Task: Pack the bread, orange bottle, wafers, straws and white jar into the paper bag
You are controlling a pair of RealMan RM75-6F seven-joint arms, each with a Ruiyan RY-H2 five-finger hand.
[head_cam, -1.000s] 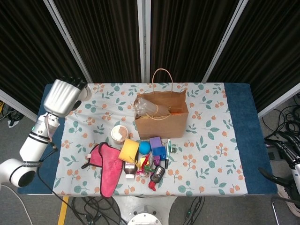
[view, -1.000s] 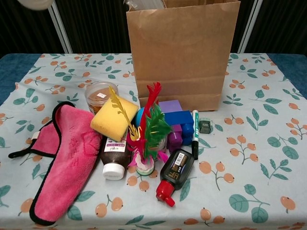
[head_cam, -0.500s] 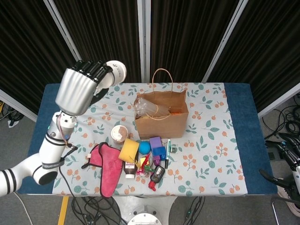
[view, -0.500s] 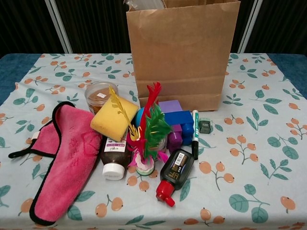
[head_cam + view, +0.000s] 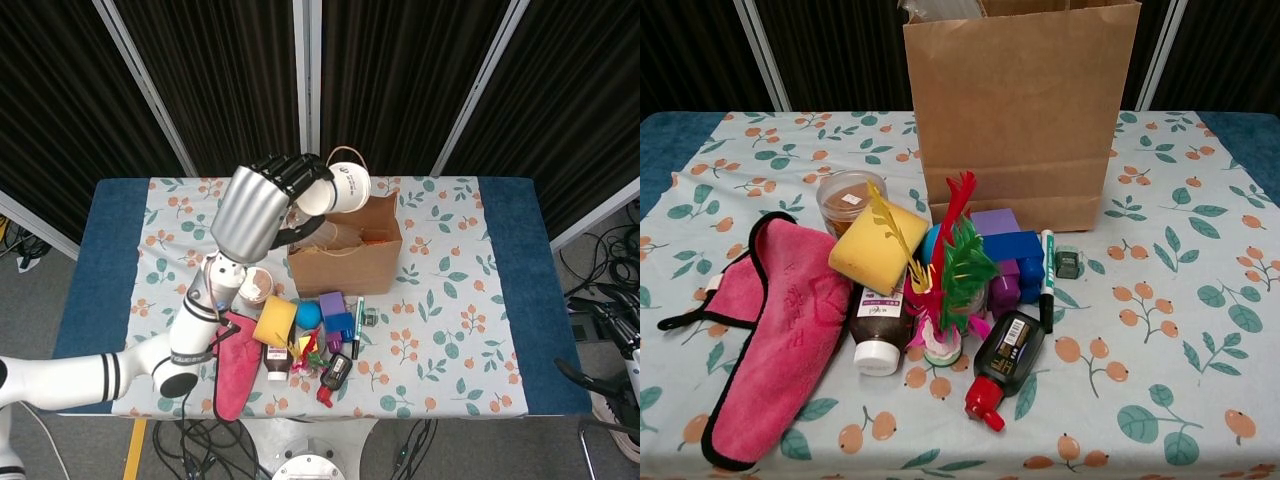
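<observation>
1. We find the left hand (image 5: 268, 205), in the upper middle of the head view, with fingers wrapped around the white jar (image 5: 345, 186), which sits above the left part of the paper bag (image 5: 345, 245) mouth.
2. We judge a release here could catch the bag rim or handle and tip the bag.
3. The right hand appears at the far right edge of the head view.
4. The chest view shows the bag front, the pink cloth (image 5: 780, 330) and the other things on the table; it misses hand and jar.
</observation>
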